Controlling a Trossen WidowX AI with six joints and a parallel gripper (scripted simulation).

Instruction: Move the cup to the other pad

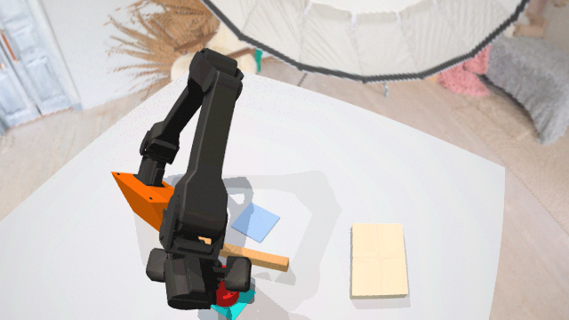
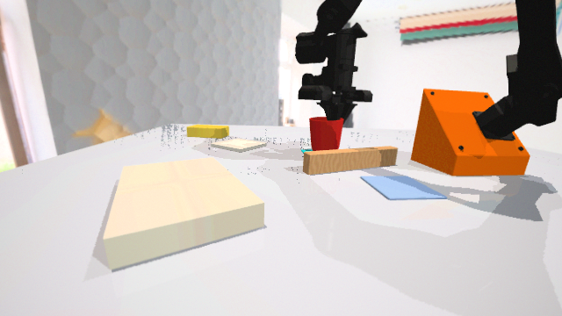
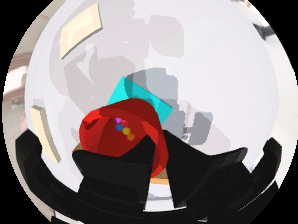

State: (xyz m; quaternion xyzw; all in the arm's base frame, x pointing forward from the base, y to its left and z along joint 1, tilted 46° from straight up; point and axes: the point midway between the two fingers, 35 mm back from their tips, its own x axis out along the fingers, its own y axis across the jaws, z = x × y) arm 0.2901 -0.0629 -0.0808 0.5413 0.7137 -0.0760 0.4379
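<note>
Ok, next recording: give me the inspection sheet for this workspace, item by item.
Surface: white table top, shadowed.
Job's things: red plastic cup upright, coloured marbles inside, over the turquoise square pad; pale blue square pad bare.
Clutter: wooden bar, cream slab, yellow block, small cream tile, orange wedge base.
Grippers: gripper jaws shut on the cup's rim.
Cables: nothing seen.
Surroundings: blurred room backdrop.
</note>
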